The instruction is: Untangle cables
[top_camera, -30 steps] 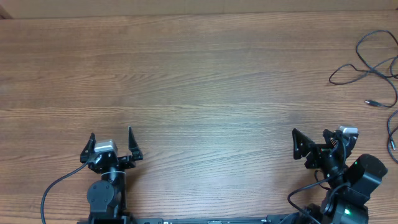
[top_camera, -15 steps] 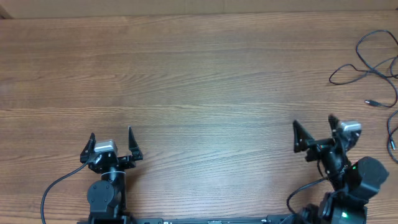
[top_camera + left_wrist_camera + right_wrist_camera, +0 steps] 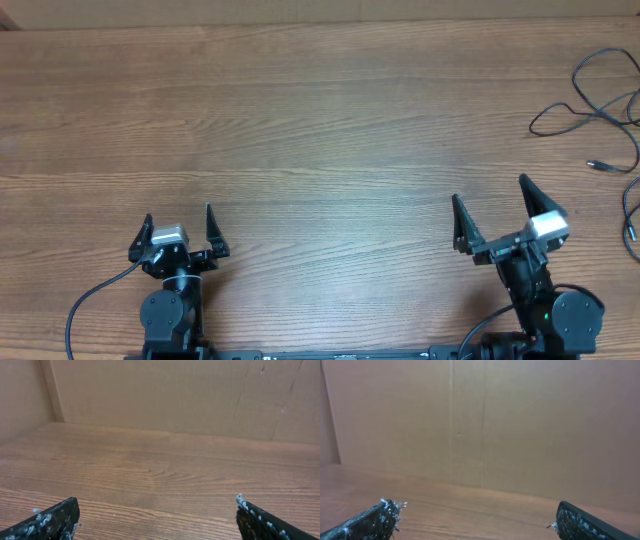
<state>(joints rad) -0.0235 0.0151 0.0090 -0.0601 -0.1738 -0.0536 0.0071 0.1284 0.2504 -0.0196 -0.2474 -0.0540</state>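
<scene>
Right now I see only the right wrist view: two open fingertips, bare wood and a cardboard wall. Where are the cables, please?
Observer: In the overhead view the cables lie at the far right edge of the table, partly cut off by the frame.
Operator: Is the right gripper close to them?
Observer: No. The right gripper is open near the front edge, apart from them; they lie ahead of it and to its right.
Operator: And the left side?
Observer: The left gripper is open too, at the front left, holding nothing.
</scene>
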